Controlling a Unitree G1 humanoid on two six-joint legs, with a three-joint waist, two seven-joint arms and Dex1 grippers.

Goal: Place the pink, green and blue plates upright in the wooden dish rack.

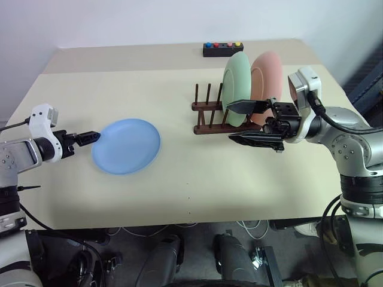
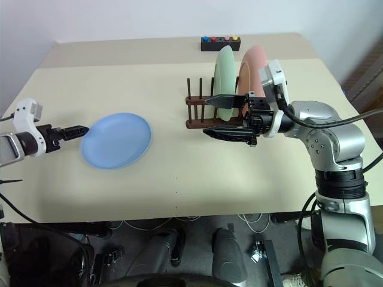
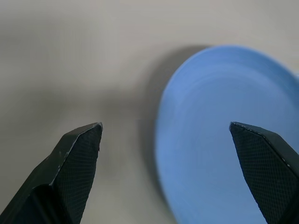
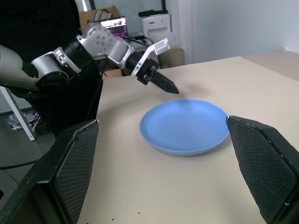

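While lying flat, the blue plate (image 1: pixel 126 146) nearly touches the open left gripper (image 1: pixel 90 137).

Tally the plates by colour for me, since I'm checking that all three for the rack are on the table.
Blue plate, flat on the table: 1
Green plate, upright in the wooden dish rack: 1
Pink plate, upright in the rack: 1
Total: 3
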